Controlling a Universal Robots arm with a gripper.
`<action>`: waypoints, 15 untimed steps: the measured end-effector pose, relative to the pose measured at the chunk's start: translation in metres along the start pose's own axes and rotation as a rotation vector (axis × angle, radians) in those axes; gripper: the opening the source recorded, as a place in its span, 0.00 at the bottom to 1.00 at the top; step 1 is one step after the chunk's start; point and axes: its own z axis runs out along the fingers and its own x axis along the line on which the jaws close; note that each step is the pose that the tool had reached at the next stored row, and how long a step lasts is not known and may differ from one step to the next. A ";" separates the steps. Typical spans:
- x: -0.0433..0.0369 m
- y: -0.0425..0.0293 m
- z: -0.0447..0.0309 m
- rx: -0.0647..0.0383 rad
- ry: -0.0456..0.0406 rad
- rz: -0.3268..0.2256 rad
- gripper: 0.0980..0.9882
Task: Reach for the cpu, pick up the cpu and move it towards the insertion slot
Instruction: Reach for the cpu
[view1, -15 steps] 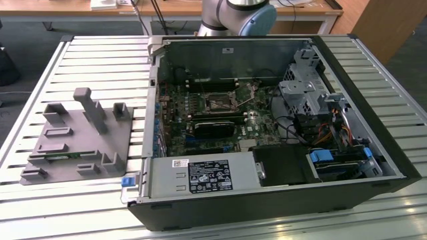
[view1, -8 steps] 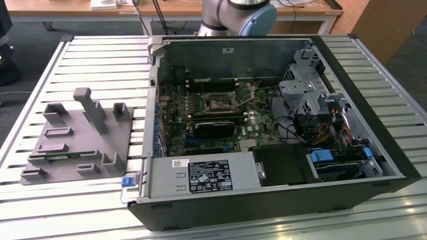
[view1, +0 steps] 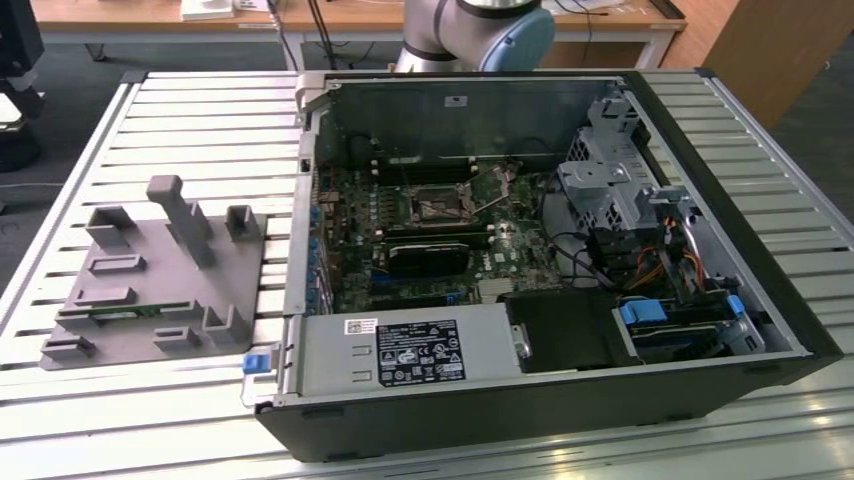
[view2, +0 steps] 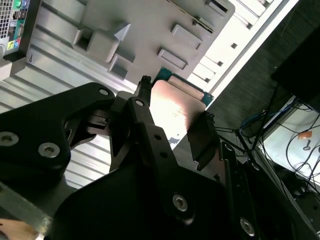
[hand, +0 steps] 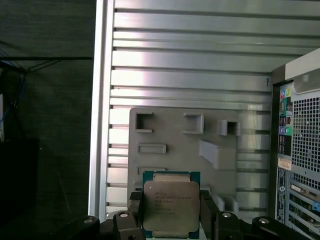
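Jaws clamped tight on the cpu (hand: 171, 205), matte black fingers (hand: 207, 212) pinching two opposite edges of the flat square chip (brushed silvery lid, teal rim). Below it lies a grey plastic fixture plate (hand: 170, 135) with blocky pockets, on the ribbed aluminium bench (hand: 190, 60). The shiny-framed insertion slot (view1: 438, 208) sits inside the open computer case (view1: 747, 250).

Stood as a slatted metal table (view1: 134, 420), silver ribs running across its top. Bore a grey moulded holder plate (view1: 174, 285) lying flat toward nine o'clock in the exterior view. Bore also an open black computer case (view1: 507, 425) on its side, from centre toward three o'clock, just beside the plate.
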 end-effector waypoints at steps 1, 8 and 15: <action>-0.0017 0.0000 0.0000 0.000 0.0000 0.000 0.50; -0.0109 -0.0001 0.0000 0.000 0.0000 0.000 0.50; -0.0198 -0.0003 -0.0001 0.000 0.0001 0.000 0.50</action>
